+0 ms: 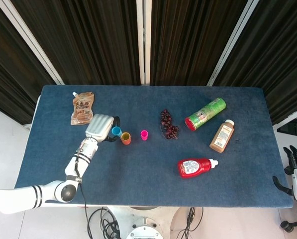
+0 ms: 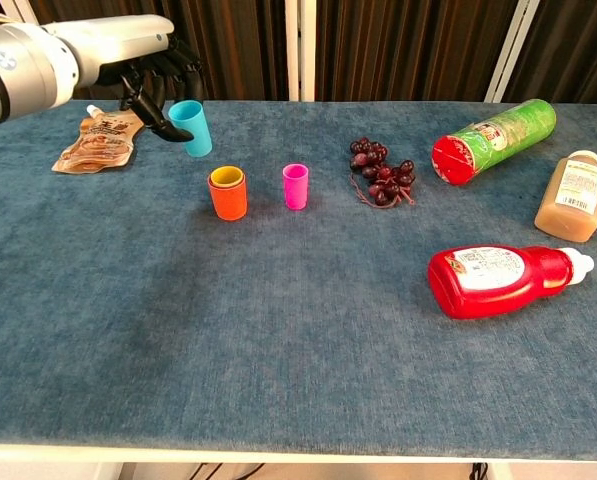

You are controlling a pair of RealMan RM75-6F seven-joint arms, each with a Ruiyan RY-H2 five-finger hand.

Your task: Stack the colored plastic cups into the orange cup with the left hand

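My left hand (image 2: 138,62) (image 1: 101,126) holds a blue cup (image 2: 191,128) (image 1: 116,131) in the air, up and to the left of the orange cup. The orange cup (image 2: 228,194) (image 1: 126,138) stands upright on the blue table (image 2: 278,330) with a yellow cup nested inside it. A pink cup (image 2: 295,186) (image 1: 144,135) stands upright just right of the orange one. My right hand (image 1: 296,172) hangs off the table's right edge, fingers apart and holding nothing.
A brown pouch (image 2: 100,143) lies at the back left. Dark grapes (image 2: 380,172), a green can (image 2: 493,139) on its side, a brown bottle (image 2: 571,197) and a red bottle (image 2: 500,280) lie on the right half.
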